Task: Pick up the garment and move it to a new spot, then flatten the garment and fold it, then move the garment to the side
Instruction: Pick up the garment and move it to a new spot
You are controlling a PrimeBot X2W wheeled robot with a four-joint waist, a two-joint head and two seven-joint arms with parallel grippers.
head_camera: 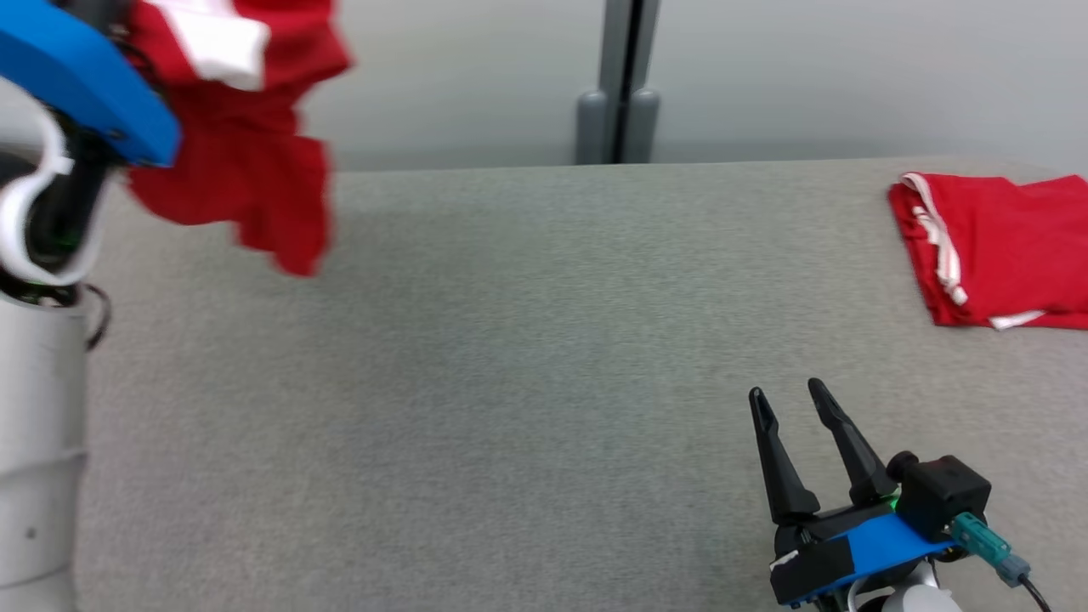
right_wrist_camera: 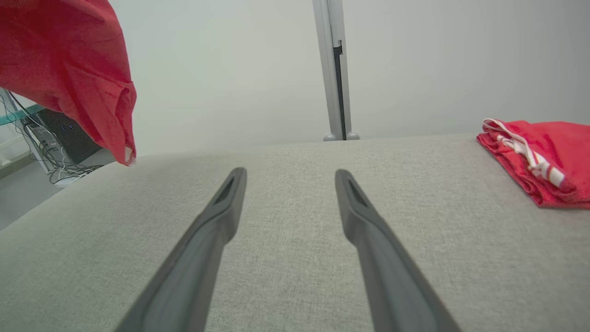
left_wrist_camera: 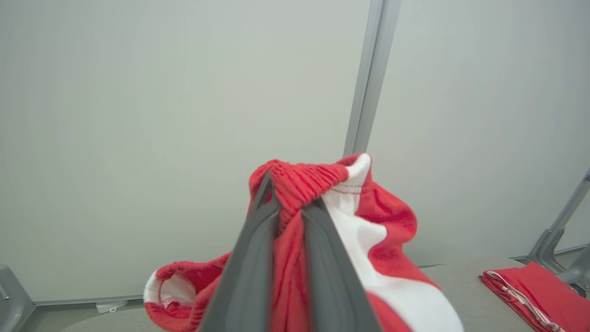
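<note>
A red garment with white panels (head_camera: 246,144) hangs in the air at the upper left of the head view, above the grey fabric table (head_camera: 510,357). My left gripper (left_wrist_camera: 288,203) is shut on a bunched red ribbed part of the garment (left_wrist_camera: 299,182), and the cloth drapes down around the fingers. The same hanging garment (right_wrist_camera: 69,69) fills the upper left of the right wrist view, clear of the table. My right gripper (head_camera: 788,398) rests low over the table's near right, open, with nothing between its fingers (right_wrist_camera: 230,184).
A second red garment with white trim (head_camera: 994,246) lies folded at the table's far right edge, also seen as a folded pile (right_wrist_camera: 544,157). A grey post (head_camera: 620,85) stands behind the table against a pale wall. Cables and equipment (right_wrist_camera: 50,152) sit beyond the left edge.
</note>
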